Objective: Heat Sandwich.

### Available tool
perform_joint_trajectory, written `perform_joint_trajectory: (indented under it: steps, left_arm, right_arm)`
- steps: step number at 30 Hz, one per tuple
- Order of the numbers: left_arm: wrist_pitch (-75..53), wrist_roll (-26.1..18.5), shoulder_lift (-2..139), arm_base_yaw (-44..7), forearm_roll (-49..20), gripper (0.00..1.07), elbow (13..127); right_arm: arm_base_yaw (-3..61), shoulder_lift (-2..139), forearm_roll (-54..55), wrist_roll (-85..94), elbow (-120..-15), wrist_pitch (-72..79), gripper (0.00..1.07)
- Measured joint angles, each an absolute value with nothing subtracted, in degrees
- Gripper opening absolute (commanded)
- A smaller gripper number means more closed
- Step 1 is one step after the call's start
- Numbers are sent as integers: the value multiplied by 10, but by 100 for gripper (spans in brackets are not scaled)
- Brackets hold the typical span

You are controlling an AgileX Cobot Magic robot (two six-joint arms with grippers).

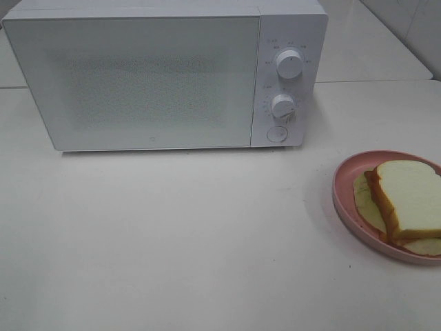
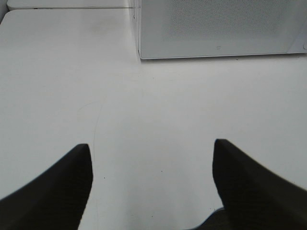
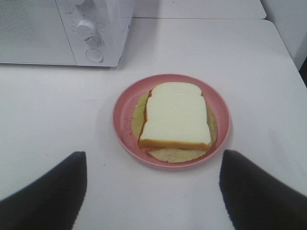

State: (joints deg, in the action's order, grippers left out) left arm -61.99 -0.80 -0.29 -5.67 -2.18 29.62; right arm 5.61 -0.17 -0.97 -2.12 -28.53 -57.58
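Observation:
The sandwich (image 1: 406, 198), white bread with orange-brown crust over pale yellow-green filling, lies on a round pink plate (image 1: 342, 193) at the table's right edge. In the right wrist view the sandwich (image 3: 175, 116) rests in the middle of the plate (image 3: 123, 112), ahead of my right gripper (image 3: 153, 187), which stands open and apart from it. My left gripper (image 2: 151, 175) is open over bare table, holding nothing. Neither gripper shows in the exterior high view.
A white microwave (image 1: 151, 76) with its door closed stands at the back of the table; two knobs (image 1: 289, 63) and a round button (image 1: 277, 134) sit on its right panel. Its lower front edge (image 2: 216, 50) shows ahead of the left gripper.

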Motion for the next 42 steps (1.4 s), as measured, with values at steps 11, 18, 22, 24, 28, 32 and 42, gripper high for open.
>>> perform_joint_trajectory:
  steps: [11,18,22,24,28,32,42]
  left_arm:
    - [-620,-8,-3,-57,-22,67,296]
    - [-620,-8,-3,-57,-22,67,296]
    - [-620,-8,-3,-57,-22,67,296]
    - [-620,-8,-3,-57,-22,67,296]
    - [-620,-8,-3,-57,-22,67,296]
    - [-620,-8,-3,-57,-22,67,296]
    - [-620,-8,-3,-57,-22,67,296]
  right_arm:
    - [56,-2,-10,-21,-285,-576,75]
    - [56,-2,-10,-21,-285,-576,75]
    - [56,-2,-10,-21,-285,-576,75]
    - [56,-2,-10,-21,-285,-576,75]
    - [56,-2,-10,-21,-285,-576,75]
    - [56,-2,-10,-21,-285,-576,75]
    - [56,-2,-10,-21,-285,-576,74]
